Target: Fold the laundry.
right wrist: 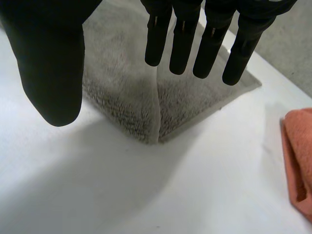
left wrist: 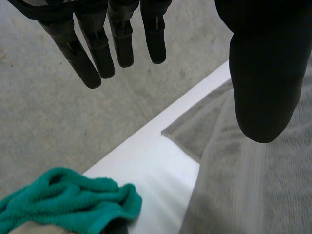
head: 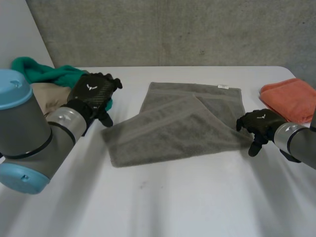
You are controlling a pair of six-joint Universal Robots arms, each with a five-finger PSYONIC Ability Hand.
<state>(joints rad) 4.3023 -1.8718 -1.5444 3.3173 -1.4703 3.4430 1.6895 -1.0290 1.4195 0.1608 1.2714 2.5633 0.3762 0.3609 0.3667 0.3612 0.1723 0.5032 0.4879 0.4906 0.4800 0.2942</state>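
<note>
We find the towel lengthwise between right robot hand, at its corner, and left robot hand, farther off; both spread, empty.

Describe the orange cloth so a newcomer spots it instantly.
Start at the white table and look to its far corner on the robot's right, just beyond the right hand. The orange cloth lies there, folded flat. It is the only orange piece: the grey towel is spread mid-table and the green cloth is bunched on the opposite side.
</note>
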